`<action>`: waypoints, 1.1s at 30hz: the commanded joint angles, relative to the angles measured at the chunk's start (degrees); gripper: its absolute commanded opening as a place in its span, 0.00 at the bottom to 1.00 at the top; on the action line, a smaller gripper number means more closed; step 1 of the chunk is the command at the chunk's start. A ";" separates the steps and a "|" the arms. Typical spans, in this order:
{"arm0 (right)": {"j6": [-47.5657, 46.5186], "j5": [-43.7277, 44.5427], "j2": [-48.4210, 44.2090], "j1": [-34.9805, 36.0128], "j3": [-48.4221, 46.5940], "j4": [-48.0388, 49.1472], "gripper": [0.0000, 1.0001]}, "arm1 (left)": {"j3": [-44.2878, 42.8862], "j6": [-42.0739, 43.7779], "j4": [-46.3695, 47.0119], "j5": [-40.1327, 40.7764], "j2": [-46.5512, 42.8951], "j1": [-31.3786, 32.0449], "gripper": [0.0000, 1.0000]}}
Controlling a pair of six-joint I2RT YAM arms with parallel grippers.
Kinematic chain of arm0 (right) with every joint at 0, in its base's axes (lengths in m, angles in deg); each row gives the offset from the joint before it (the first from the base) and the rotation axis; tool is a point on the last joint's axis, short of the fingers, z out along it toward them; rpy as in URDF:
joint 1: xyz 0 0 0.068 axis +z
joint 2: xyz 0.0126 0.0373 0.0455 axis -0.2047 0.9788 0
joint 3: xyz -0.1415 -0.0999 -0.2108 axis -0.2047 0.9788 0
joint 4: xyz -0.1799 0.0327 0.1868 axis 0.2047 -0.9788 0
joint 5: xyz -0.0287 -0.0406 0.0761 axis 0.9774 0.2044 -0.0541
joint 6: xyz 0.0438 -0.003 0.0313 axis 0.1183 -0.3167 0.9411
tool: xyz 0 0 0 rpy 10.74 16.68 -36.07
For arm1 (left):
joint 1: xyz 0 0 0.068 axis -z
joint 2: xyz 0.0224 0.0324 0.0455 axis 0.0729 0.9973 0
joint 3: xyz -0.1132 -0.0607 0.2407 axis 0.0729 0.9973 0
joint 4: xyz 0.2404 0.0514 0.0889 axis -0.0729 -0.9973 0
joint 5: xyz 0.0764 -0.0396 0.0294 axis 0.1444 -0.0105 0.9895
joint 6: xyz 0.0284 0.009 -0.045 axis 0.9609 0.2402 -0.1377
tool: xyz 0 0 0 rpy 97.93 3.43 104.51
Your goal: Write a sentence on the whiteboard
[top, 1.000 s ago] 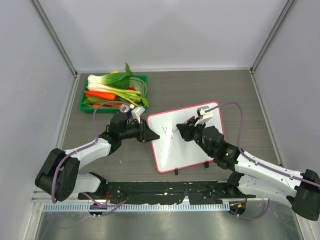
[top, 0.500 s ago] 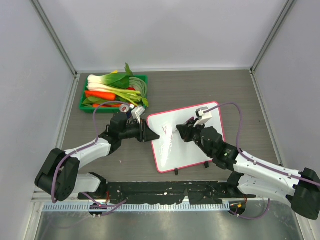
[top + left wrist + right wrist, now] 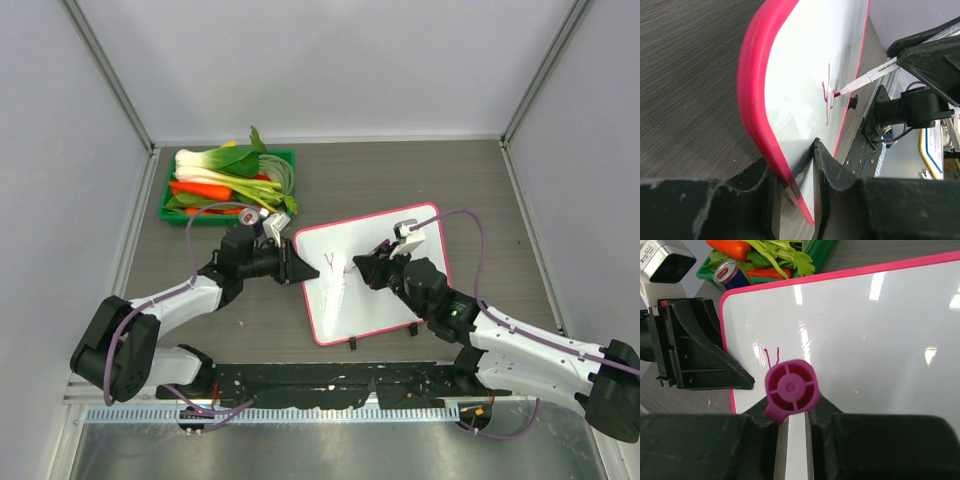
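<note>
The whiteboard [image 3: 395,300], white with a pink-red frame, lies at an angle at mid-table. My left gripper [image 3: 300,270] is shut on its left edge; in the left wrist view [image 3: 792,167] the frame [image 3: 752,100] sits between the jaws. My right gripper [image 3: 366,268] is shut on a pink-purple marker [image 3: 791,388], tip on the board [image 3: 840,93]. Only a few first pink strokes of the sentence [image 3: 771,356] show near the board's left side [image 3: 828,100]; the rest is not written yet.
A green tray [image 3: 165,200] of leafy greens and carrots stands at the back left. A small drink can [image 3: 730,276] lies between the tray and the board. Grey walls enclose three sides. A black rail [image 3: 320,380] runs along the near edge.
My right gripper with the marker has shifted slightly toward the near side of the board. The left arm and the board have not moved.
</note>
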 commanded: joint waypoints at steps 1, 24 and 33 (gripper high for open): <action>0.40 1.01 -0.80 -0.20 1.01 -2.23 0.01 | 0.87 11.09 -6.34 10.51 2.10 -0.39 0.00; -2.50 7.52 0.69 -0.11 -2.59 -0.04 0.00 | 0.78 11.18 -6.43 10.42 2.19 -0.57 0.00; -2.24 6.82 2.11 -0.20 -3.65 -1.26 0.01 | 0.78 11.18 -6.52 10.42 2.18 -0.48 0.00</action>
